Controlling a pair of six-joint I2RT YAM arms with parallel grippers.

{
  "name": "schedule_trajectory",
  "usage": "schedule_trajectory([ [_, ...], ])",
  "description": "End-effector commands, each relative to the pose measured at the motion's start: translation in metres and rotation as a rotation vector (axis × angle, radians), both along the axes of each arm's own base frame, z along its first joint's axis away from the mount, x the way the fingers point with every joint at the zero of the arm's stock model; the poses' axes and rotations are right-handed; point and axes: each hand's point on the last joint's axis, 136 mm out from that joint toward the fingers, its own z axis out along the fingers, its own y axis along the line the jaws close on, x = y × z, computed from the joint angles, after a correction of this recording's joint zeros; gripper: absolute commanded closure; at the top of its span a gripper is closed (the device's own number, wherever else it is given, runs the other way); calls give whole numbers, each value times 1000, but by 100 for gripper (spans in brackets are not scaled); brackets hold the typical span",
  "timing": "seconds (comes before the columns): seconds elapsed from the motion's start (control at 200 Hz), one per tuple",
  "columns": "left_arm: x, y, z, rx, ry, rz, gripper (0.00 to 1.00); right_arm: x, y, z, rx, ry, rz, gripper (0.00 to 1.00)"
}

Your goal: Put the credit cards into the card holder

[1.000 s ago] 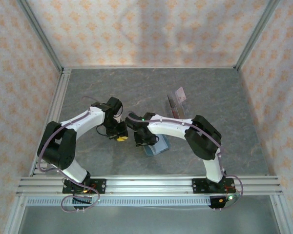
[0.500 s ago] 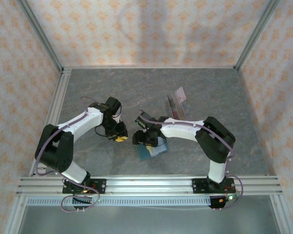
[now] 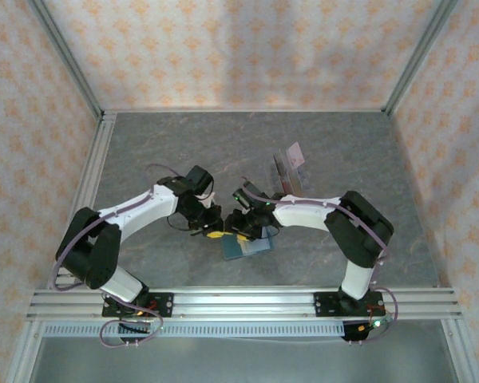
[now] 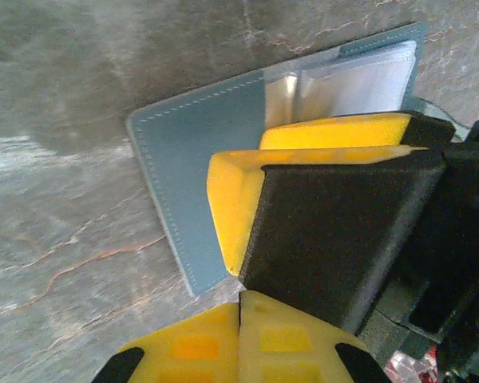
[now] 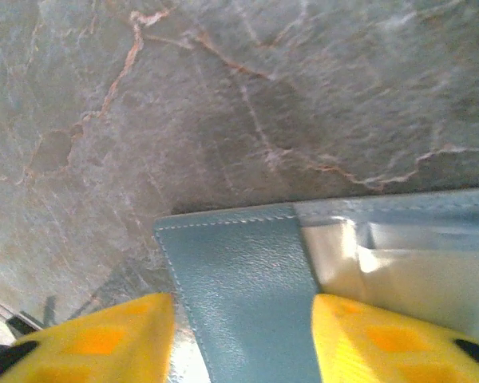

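The teal card holder (image 3: 246, 246) lies open on the table, its pale pockets (image 4: 359, 76) facing up. My right gripper (image 3: 241, 230) is over its left flap (image 5: 239, 279). Its jaws are open, one yellow fingertip (image 5: 104, 339) off the flap's edge and the other on the clear pocket. My left gripper (image 3: 215, 234) is shut with nothing in it, just left of the holder and close beside the right gripper; in the left wrist view its tips (image 4: 239, 319) meet near the holder's corner. A pinkish credit card (image 3: 297, 153) stands in the clear stand (image 3: 287, 171) further back.
Darker cards sit in the clear stand's slots. The aluminium rail (image 3: 239, 303) runs along the near edge, and patterned walls enclose the grey marbled table (image 3: 160, 144) on three sides. The two grippers are nearly touching over the holder.
My left arm has swung right, up to the card holder, and its gripper has shut. The right gripper shifted slightly and its jaws narrowed after widening. The holder moved a little leftward.
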Motion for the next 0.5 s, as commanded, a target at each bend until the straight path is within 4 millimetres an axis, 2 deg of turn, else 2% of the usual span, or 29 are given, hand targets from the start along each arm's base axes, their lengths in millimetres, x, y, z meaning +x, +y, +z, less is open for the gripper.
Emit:
schedule_trajectory([
  [0.0, 8, -10, -7, -28, 9, 42, 96, 13, -18, -14, -34, -9, -119, 57],
  [0.22, 10, -17, -16, -20, 17, 40, 98, 24, -40, -12, -49, -29, -246, 71],
  [0.325, 9, -20, -24, -13, 23, 34, 98, 30, -47, -8, -57, -48, -285, 72],
  [0.495, 9, -31, -38, -12, 34, 9, 98, 34, -45, 3, -55, -73, -271, 70],
])
